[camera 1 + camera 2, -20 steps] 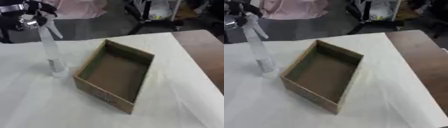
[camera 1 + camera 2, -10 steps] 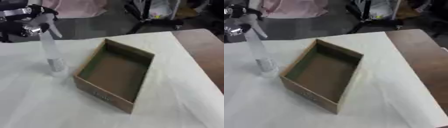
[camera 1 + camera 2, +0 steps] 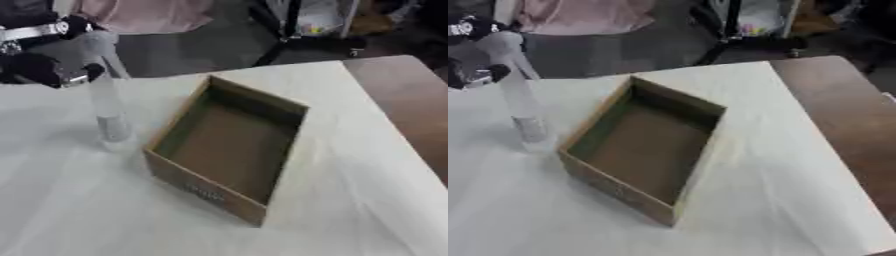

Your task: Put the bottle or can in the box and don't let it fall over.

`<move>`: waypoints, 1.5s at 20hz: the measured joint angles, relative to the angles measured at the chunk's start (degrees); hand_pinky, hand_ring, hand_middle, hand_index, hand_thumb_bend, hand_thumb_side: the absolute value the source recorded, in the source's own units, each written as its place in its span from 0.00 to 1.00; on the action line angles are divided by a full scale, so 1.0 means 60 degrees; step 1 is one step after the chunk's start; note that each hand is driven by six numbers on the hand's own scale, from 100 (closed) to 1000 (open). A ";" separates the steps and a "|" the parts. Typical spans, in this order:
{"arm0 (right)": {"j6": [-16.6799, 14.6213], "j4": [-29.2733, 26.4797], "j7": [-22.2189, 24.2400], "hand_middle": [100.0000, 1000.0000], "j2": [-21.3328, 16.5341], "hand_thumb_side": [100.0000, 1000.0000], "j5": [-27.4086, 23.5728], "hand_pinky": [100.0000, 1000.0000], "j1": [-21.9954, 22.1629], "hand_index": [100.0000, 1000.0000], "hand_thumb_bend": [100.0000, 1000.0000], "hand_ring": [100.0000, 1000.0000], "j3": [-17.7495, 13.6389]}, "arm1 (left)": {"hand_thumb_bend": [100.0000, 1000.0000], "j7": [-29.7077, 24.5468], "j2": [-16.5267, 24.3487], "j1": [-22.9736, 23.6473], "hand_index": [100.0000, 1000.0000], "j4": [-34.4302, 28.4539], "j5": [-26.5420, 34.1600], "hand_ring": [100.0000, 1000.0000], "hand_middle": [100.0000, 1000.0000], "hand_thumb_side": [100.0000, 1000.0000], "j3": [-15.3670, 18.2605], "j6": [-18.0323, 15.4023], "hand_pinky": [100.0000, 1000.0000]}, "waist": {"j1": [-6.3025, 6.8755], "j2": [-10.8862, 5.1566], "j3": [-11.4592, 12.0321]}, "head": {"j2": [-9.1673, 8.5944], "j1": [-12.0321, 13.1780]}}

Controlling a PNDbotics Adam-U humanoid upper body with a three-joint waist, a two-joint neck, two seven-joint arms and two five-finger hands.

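Note:
A clear spray bottle (image 3: 107, 107) stands upright on the white tablecloth (image 3: 79, 200), just left of the box. The open cardboard box (image 3: 229, 145) lies askew in the middle of the table, empty, with its long side running from far right to near left. My left hand (image 3: 45, 67), black with silver parts, is at the far left, right against the bottle's spray head (image 3: 94, 41). Blur hides whether it holds the bottle. My right hand shows in neither view.
Bare brown table (image 3: 842, 110) shows to the right of the cloth. Beyond the far edge are a dark floor, a black stand's legs (image 3: 302, 42) and a pink cloth (image 3: 144, 12).
My left hand has shifted slightly left and down beside the bottle's top. The bottle and the box stand where they were.

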 measured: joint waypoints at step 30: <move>0.0053 0.0039 0.0046 0.75 0.0055 0.38 -0.0026 0.78 0.0012 0.89 0.00 1.00 -0.0064 | 0.16 -0.0129 -0.0332 -0.0499 0.79 0.0052 0.0174 0.71 0.60 0.17 0.0394 0.0129 0.62 | 0.0096 0.0026 -0.0001 | 0.0000 -0.0010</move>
